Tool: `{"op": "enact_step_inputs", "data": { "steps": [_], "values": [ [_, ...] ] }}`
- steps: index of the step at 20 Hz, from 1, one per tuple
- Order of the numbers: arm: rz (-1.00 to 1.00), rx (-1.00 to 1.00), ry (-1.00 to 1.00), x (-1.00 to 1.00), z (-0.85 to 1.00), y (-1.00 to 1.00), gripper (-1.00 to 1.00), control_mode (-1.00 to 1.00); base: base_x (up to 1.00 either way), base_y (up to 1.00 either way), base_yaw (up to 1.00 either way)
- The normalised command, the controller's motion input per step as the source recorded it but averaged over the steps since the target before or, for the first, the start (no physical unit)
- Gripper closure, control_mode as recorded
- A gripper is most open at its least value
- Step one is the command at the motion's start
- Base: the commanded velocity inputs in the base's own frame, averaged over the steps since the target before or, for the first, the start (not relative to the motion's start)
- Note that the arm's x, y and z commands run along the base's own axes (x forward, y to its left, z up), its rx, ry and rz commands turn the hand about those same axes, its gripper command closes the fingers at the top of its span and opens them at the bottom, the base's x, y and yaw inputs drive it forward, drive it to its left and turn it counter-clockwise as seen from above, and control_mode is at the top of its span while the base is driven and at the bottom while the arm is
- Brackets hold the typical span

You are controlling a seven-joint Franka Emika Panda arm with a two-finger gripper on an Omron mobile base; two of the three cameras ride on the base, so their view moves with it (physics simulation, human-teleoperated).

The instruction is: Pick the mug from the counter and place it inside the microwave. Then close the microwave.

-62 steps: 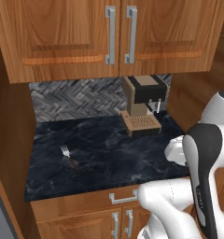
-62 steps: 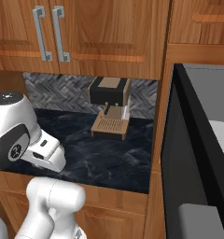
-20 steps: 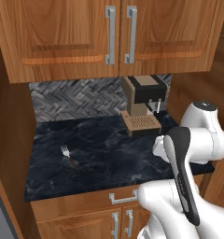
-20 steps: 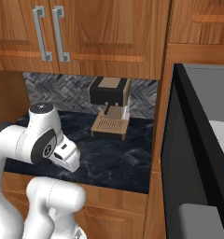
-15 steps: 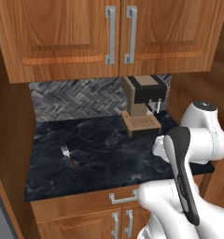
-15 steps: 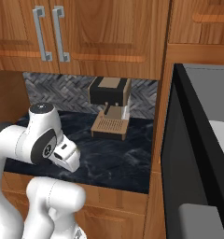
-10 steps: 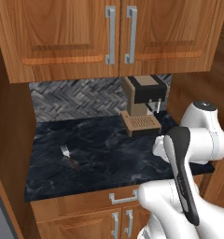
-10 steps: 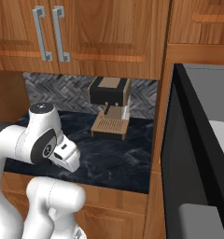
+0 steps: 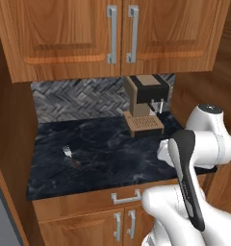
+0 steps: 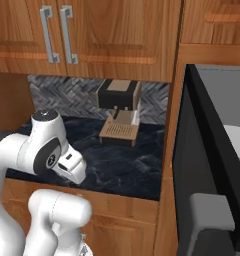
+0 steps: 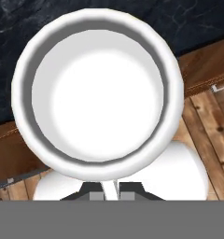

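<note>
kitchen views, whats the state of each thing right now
mug: upright, empty, held by its handle
hand: shut on the mug
microwave: door open
upper cabinet doors: closed
fork: lying flat on the counter
coffee machine: upright against the back wall

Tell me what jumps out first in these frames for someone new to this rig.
The mug in the hand view: its white mouth gapes up at the camera, with the gripper shut on its handle, over the front edge of the black counter. Next, the brown-and-black coffee machine against the herringbone backsplash, and the microwave standing open at the right of the right base view. A small fork lies alone on the counter's left.
</note>
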Motion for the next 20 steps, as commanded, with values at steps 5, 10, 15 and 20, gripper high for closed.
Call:
{"op": "enact_step_inputs", "data": {
  "steps": [5,10,15,20],
  "values": [
    [0.00,0.00,0.00,0.00,0.00,0.00,1.00,1.00,-0.72,0.08,-0.17],
    [0.00,0.00,0.00,0.00,0.00,0.00,1.00,1.00,-0.25,0.39,-0.49],
    [0.00,0.00,0.00,0.00,0.00,0.00,1.00,1.00,-0.32,0.17,-0.66],
    [0.00,0.00,0.00,0.00,0.00,0.00,1.00,1.00,-0.23,0.00,-0.81]
  ]
}}
